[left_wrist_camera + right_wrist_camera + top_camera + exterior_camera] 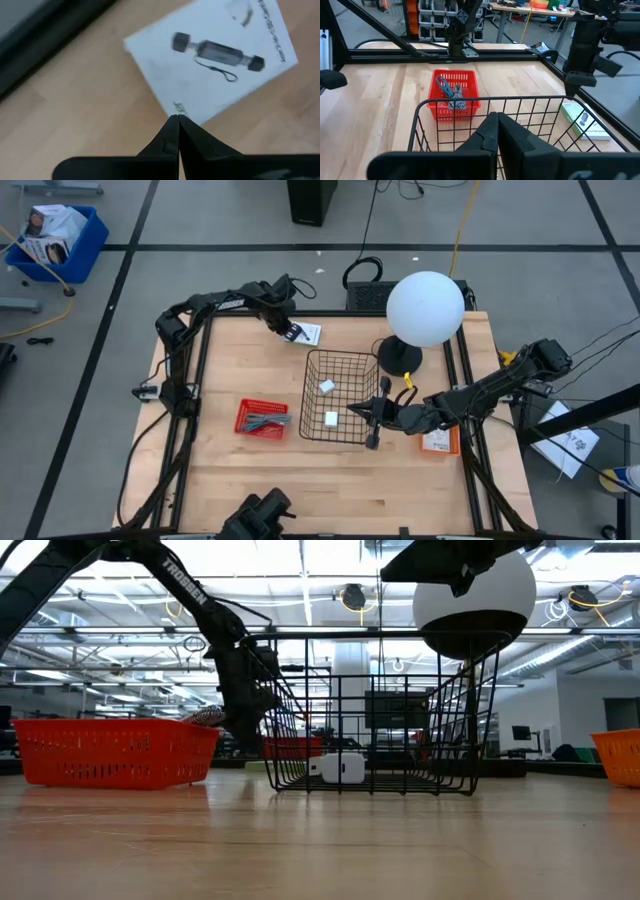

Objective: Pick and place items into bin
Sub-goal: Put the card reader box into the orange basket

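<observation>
At mid-surface, a black wire basket (338,409) holds two small white blocks (327,386).
Left of it, a red tray (262,418) holds grey pieces. Left pincer (291,332), pressed together, touches a white card (210,55) near the far edge; right pincer (368,410), pressed together, hangs over the basket's right rim.

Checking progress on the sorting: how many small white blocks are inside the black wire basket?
2. One white block lies toward the far side of the wire basket, the other white block nearer the front. The right gripper overlaps the basket's edge, so something may be hidden beneath it.
</observation>
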